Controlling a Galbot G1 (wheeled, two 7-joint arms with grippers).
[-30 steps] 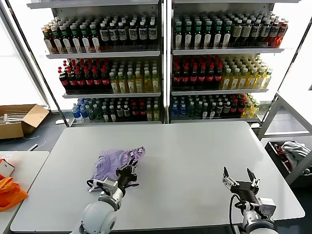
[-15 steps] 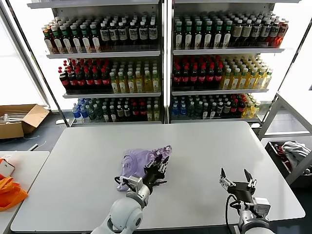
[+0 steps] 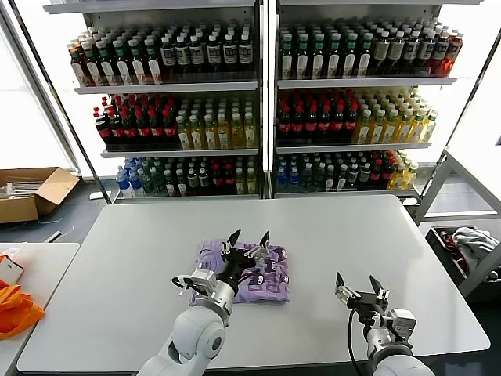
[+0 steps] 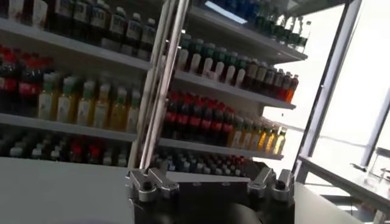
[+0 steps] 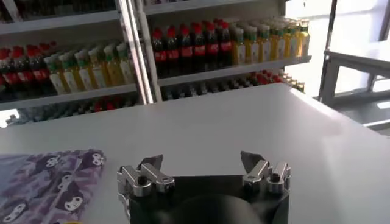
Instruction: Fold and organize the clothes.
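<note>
lavender T-shirt [image 3: 254,272]: folded, mid-worktop [image 3: 352,235] | left gripper [image 3: 249,237]: jaws wide, empty, above shirt | right gripper [image 3: 358,283]: jaws wide, empty, beside | risk: left fingertip snagging cloth, undoing fold

Head view: high, facing forward and down over white table [image 3: 337,235].
Wrist views: low, near tabletop, facing bottle shelves [image 4: 85,109].
Shared: table, shelves.

Lavender T-shirt [image 3: 262,272] printed with dark purple figures lies on a white table [image 3: 141,251].
</note>
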